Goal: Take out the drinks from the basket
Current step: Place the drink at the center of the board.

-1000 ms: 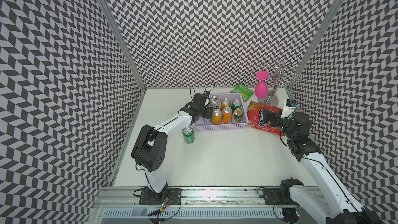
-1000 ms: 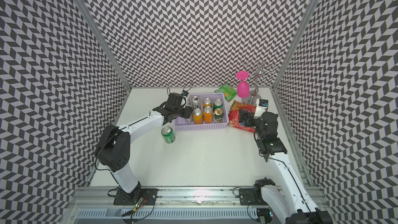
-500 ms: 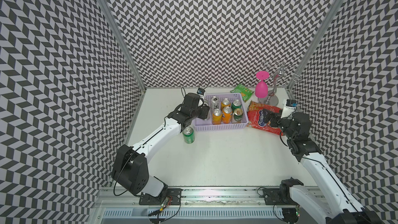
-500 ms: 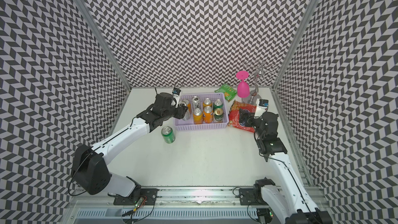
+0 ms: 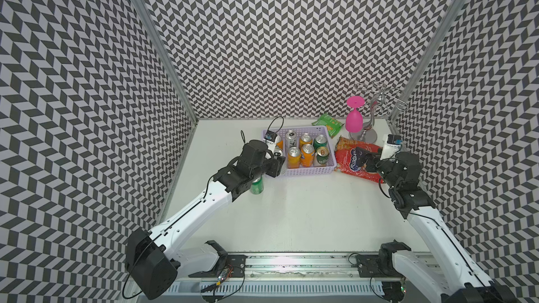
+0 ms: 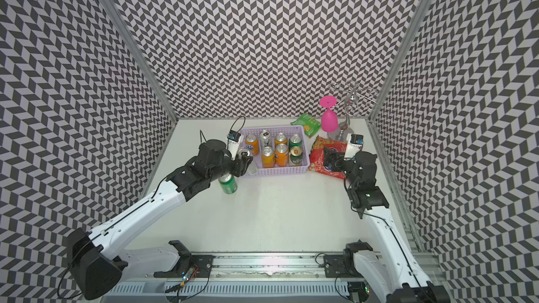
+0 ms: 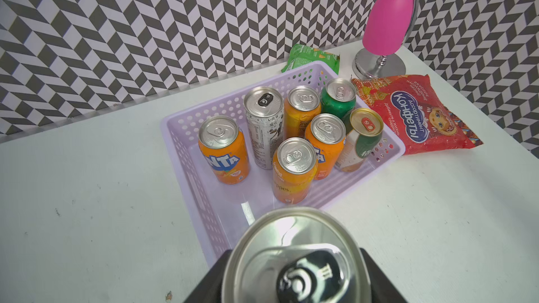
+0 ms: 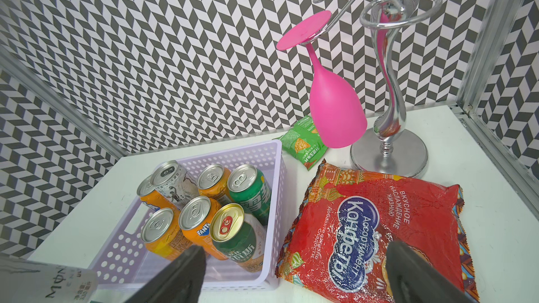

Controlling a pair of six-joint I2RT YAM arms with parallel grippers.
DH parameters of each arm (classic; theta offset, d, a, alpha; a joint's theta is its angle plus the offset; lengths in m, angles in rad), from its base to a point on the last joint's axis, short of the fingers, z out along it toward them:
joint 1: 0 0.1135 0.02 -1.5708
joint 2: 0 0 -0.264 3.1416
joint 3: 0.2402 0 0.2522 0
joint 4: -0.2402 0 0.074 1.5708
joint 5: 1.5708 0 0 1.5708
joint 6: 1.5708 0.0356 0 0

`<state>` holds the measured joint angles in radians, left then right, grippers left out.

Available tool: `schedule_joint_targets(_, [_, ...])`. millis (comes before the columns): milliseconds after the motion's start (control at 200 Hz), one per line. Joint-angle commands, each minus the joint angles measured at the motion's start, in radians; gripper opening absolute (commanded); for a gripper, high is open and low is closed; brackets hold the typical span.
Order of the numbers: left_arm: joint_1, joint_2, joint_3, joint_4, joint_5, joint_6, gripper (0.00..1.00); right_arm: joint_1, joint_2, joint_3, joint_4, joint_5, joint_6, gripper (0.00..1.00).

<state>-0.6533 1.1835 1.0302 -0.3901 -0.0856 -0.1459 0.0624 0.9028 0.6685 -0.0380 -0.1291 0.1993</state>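
Observation:
My left gripper (image 7: pixel 294 275) is shut on a slim silver can (image 7: pixel 291 237), held upright over the front-left corner of the lavender basket (image 7: pixel 175 123). In both top views the can (image 6: pixel 245 153) sits in the black jaws. Several drinks stand in the basket (image 5: pixel 303 171): several orange cans (image 7: pixel 224 150), two green cans (image 7: pixel 338 97) and another silver can (image 7: pixel 264 123). One green can (image 6: pixel 228 184) stands on the table in front of the basket's left end. My right gripper (image 8: pixel 294 257) hangs open above the red snack bag, right of the basket.
A red snack bag (image 5: pixel 354 160) lies against the basket's right side. A green snack bag (image 5: pixel 328 123) lies behind the basket. A pink glass (image 5: pixel 353 118) hangs upside down on a chrome stand (image 5: pixel 364 134) at the back right. Patterned walls close three sides.
The left arm has stretched out and swung its elbow to the front left. The silver can in its jaws has come toward the basket's front-left corner. The right arm has not moved.

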Motion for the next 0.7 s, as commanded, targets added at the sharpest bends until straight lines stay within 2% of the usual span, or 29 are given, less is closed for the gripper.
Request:
schedule_joint_targets(0, [-0.014,-0.059,-0.023,0.045,-0.046,-0.033,0.48,-0.006,-0.014,0.014,0.034,-0.015,-0.006,1.00])
schedule_joint_targets(265, [-0.014,-0.093,-0.126,0.078,-0.061,-0.058,0.48,-0.006,-0.012,0.011,0.038,-0.015,-0.007,1.00])
schedule_joint_targets(691, [-0.016,-0.046,-0.212,0.183,-0.089,-0.049,0.48,-0.006,-0.011,0.009,0.038,-0.013,-0.008,1.00])
